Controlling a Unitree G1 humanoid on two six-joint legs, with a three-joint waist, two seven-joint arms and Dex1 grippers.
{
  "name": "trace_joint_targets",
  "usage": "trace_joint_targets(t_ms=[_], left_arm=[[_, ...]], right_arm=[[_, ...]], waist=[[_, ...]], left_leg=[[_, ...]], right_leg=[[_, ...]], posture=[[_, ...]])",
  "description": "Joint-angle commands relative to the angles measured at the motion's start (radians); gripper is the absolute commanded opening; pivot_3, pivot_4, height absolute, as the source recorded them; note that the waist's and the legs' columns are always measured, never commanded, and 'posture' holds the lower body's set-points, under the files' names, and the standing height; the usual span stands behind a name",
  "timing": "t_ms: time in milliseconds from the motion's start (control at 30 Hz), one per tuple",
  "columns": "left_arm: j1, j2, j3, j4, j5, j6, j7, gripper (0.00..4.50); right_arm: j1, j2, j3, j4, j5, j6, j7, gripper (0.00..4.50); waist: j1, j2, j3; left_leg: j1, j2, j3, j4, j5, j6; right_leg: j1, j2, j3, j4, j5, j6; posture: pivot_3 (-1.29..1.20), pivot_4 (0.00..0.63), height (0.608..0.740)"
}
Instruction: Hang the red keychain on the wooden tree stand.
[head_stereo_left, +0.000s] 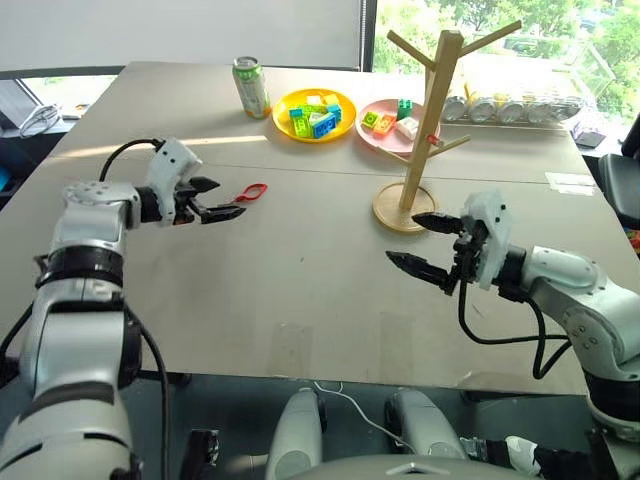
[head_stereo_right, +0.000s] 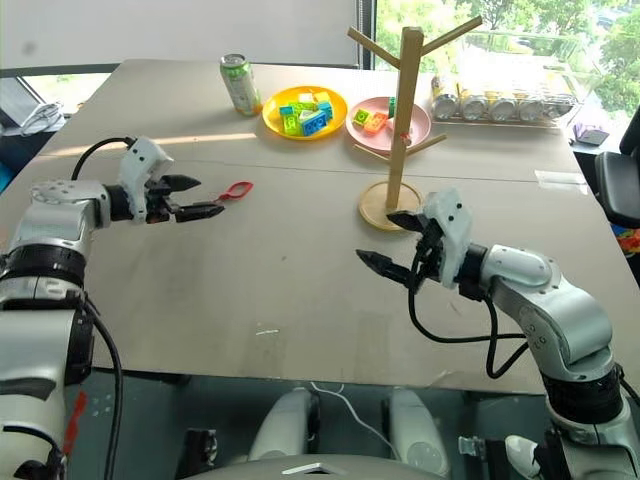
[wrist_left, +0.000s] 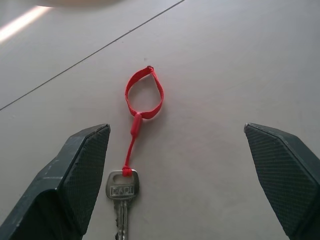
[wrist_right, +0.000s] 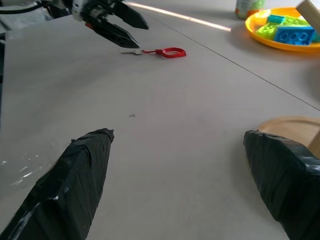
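Left gripper (head_stereo_left: 222, 199), jaws spread, hovers over the keychain (head_stereo_left: 250, 192) lying flat on the table (head_stereo_left: 300, 280), apparently aligned for pickup. Right gripper (head_stereo_left: 425, 245), also spread and empty, waits near the stand (head_stereo_left: 425, 130).

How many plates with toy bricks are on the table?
2. The yellow plate lies right of the green can; the pink plate lies beside it, partly behind the wooden tree stand.
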Motion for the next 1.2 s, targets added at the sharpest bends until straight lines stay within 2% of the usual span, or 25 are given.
trace_joint_targets(t_ms=[33, 300, 733, 767, 867, 1067, 1100, 1200], left_arm=[[-0.056, -0.019, -0.021, 0.123, 0.066, -0.099, 0.011, 4.43], [-0.120, -0.062, 0.017, 0.272, 0.117, -0.154, 0.181, 4.43], [-0.129, -0.154, 0.096, 0.317, 0.125, -0.119, 0.307, 4.43], [-0.127, -0.162, 0.100, 0.318, 0.125, -0.116, 0.312, 4.22], [-0.124, -0.176, 0.116, 0.321, 0.128, -0.099, 0.307, 3.18], [-0.120, -0.191, 0.118, 0.322, 0.146, -0.096, 0.322, 0.23], [-0.121, -0.193, 0.118, 0.322, 0.148, -0.095, 0.325, 0.06], [-0.122, -0.193, 0.118, 0.322, 0.155, -0.095, 0.325, 0.06]], right_arm=[[-0.025, 0.000, -0.013, -0.038, 0.043, 0.026, -0.020, 4.50], [-0.036, 0.013, -0.036, -0.065, 0.090, 0.058, -0.089, 4.50], [-0.057, -0.002, -0.049, -0.074, 0.151, 0.090, -0.146, 4.50], [-0.061, -0.004, -0.050, -0.073, 0.155, 0.092, -0.147, 4.50], [-0.072, -0.008, -0.053, -0.070, 0.167, 0.097, -0.155, 4.50], [-0.081, -0.008, -0.053, -0.069, 0.182, 0.101, -0.167, 4.50], [-0.083, -0.007, -0.053, -0.068, 0.184, 0.101, -0.167, 4.50], [-0.087, -0.009, -0.051, -0.067, 0.186, 0.100, -0.168, 4.50]], waist=[[0.000, 0.000, 0.000], [0.000, -0.001, 0.001], [0.001, -0.001, 0.001], [0.001, -0.001, 0.001], [0.001, -0.001, 0.000], [-0.001, -0.001, 0.000], [0.000, -0.001, 0.000], [0.000, -0.001, 0.000]], left_leg=[[0.000, 0.000, 0.000, 0.000, 0.000, 0.000], [-0.001, 0.000, 0.000, 0.001, 0.000, 0.000], [-0.001, 0.000, -0.001, 0.001, 0.000, 0.000], [-0.001, 0.000, -0.001, 0.002, 0.000, 0.000], [-0.001, 0.000, -0.001, 0.002, 0.000, 0.000], [-0.001, 0.000, -0.001, 0.002, 0.000, 0.000], [-0.001, 0.000, -0.001, 0.002, 0.000, 0.000], [-0.001, 0.000, -0.001, 0.002, 0.000, 0.000]], right_leg=[[0.000, 0.000, 0.000, 0.000, 0.000, 0.000], [-0.001, 0.000, 0.000, 0.001, 0.000, 0.000], [-0.001, 0.000, 0.000, 0.001, 0.000, 0.000], [-0.001, 0.000, 0.000, 0.001, 0.000, 0.000], [-0.001, 0.000, -0.001, 0.001, 0.000, 0.000], [0.000, 0.000, -0.001, 0.002, 0.000, 0.000], [0.000, 0.000, -0.001, 0.002, 0.000, 0.000], [0.000, 0.000, -0.001, 0.002, 0.000, 0.000]], posture=[[0.00, 0.150, 0.740], [0.00, 0.150, 0.740], [0.00, 0.150, 0.740], [0.00, 0.150, 0.740], [0.00, 0.150, 0.740], [0.00, 0.150, 0.740], [0.00, 0.150, 0.740], [0.00, 0.150, 0.740]])
